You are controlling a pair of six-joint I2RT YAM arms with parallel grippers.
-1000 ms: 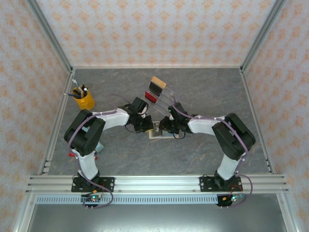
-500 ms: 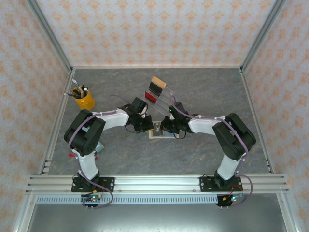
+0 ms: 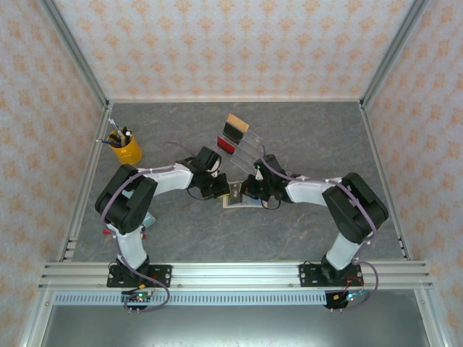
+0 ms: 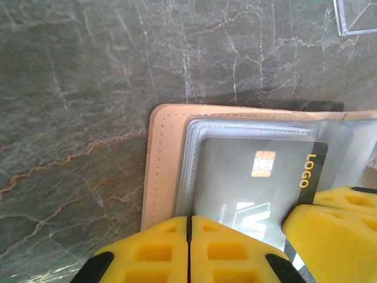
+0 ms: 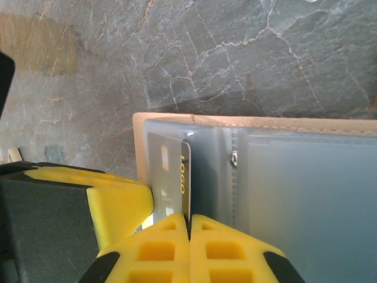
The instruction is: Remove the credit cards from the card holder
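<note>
The tan card holder [image 3: 239, 199] lies open on the table between both grippers. Its clear sleeves hold a grey credit card [image 4: 259, 177] with a chip and the word LOGO. My left gripper [image 4: 189, 219] is shut, its tips resting on the sleeves at the card's left edge [image 3: 221, 191]. My right gripper [image 5: 189, 217] is shut on the long edge of that grey card [image 5: 168, 171], which stands partly lifted out of its sleeve [image 3: 250, 194]. Red [image 3: 226, 144], black [image 3: 232, 131] and tan [image 3: 237, 121] cards stand in a clear rack behind.
The clear acrylic rack [image 3: 246, 141] sits just behind the card holder; its corner shows in the left wrist view [image 4: 356, 15]. A yellow cup of pens [image 3: 124, 149] stands at the far left. Metal frame rails border the grey stone-patterned table [image 3: 304, 130].
My right gripper has closed onto the grey card's edge, and the right arm has shifted slightly rightward. The left gripper has stayed shut in place.
</note>
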